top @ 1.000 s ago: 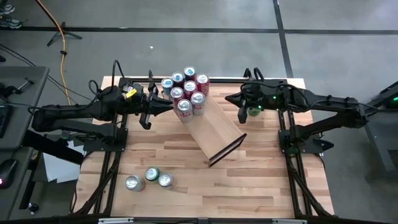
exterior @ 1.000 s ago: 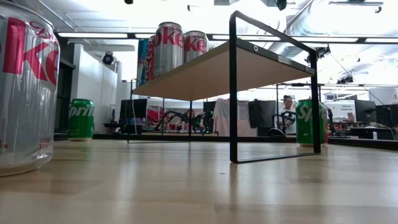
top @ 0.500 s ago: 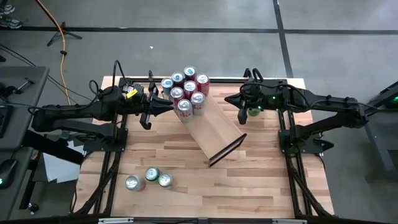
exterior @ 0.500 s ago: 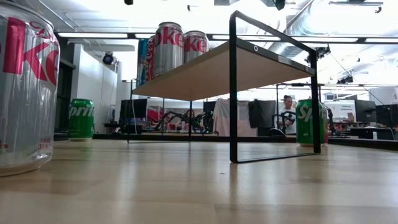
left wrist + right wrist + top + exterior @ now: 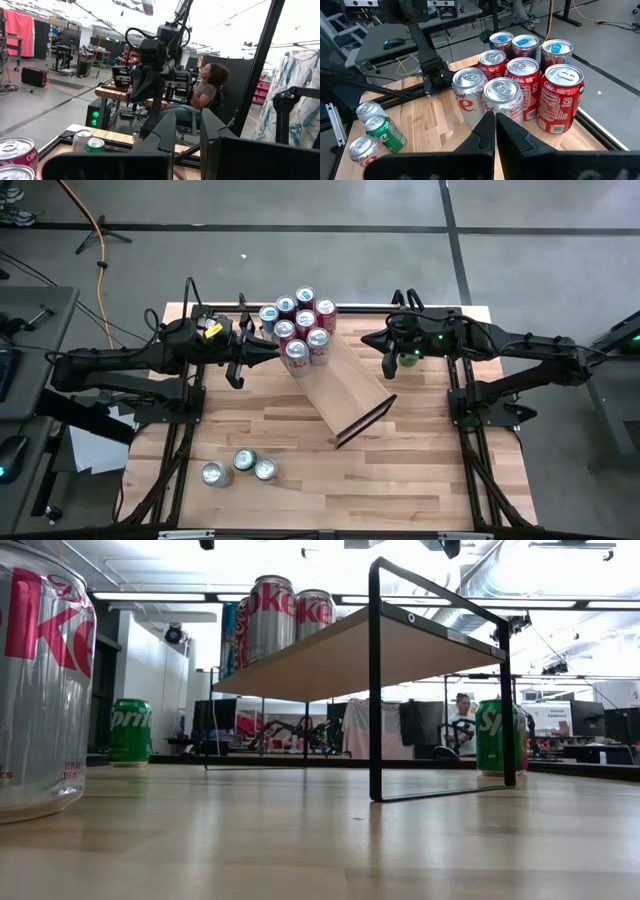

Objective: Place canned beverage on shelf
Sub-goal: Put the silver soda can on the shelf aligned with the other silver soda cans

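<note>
Left hand [image 5: 272,350] closed, empty, beside cans [image 5: 300,330] on shelf [image 5: 345,390], right hand [image 5: 368,338] closed, empty

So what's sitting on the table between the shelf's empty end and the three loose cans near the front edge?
Nothing: in the high view the tabletop is bare between the shelf and the three cans.

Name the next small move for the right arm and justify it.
Probably open the right gripper and lower it over the green can beside it. Its jaws are shut and empty, that can stands on the tabletop, and the shelf has bare plank free near the right arm.
</note>
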